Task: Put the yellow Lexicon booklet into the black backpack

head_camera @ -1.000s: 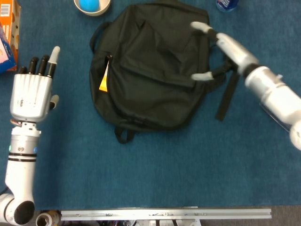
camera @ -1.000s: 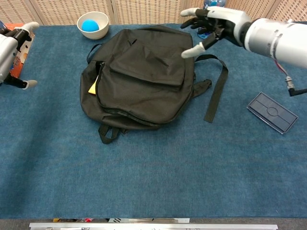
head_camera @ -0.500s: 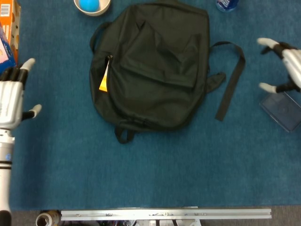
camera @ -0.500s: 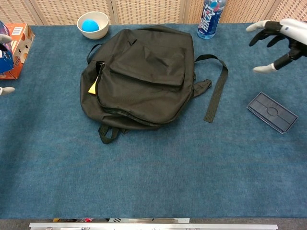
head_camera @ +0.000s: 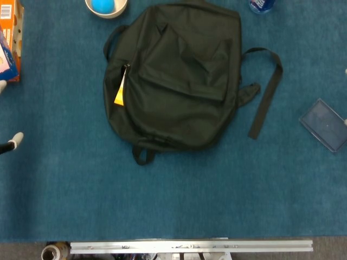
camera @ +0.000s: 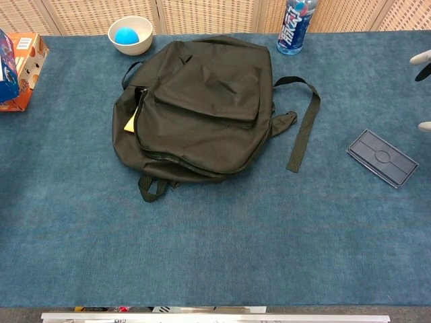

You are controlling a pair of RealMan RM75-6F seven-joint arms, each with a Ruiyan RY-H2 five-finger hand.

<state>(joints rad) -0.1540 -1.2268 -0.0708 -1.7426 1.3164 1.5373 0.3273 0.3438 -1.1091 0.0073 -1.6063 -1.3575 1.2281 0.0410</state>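
The black backpack (head_camera: 176, 76) lies flat on the blue cloth in the upper middle of the table, also seen in the chest view (camera: 199, 108). A yellow corner of the Lexicon booklet (head_camera: 119, 97) pokes out of the zip opening on the bag's left side (camera: 130, 124); the rest of it is hidden inside. Only fingertips of my left hand (head_camera: 15, 140) show at the left edge, far from the bag. My right hand (camera: 423, 58) shows just two spread fingertips at the right edge, holding nothing.
A white bowl (camera: 130, 33) with a blue ball sits behind the bag at the left. A drink bottle (camera: 294, 25) stands behind it at the right. An orange box (camera: 20, 57) is at the far left. A dark flat case (camera: 382, 158) lies right of the bag's loose strap (camera: 302, 128).
Both hands have pulled outward away from the backpack, the left to the left edge, the right to the right edge. The bag and booklet have not moved.
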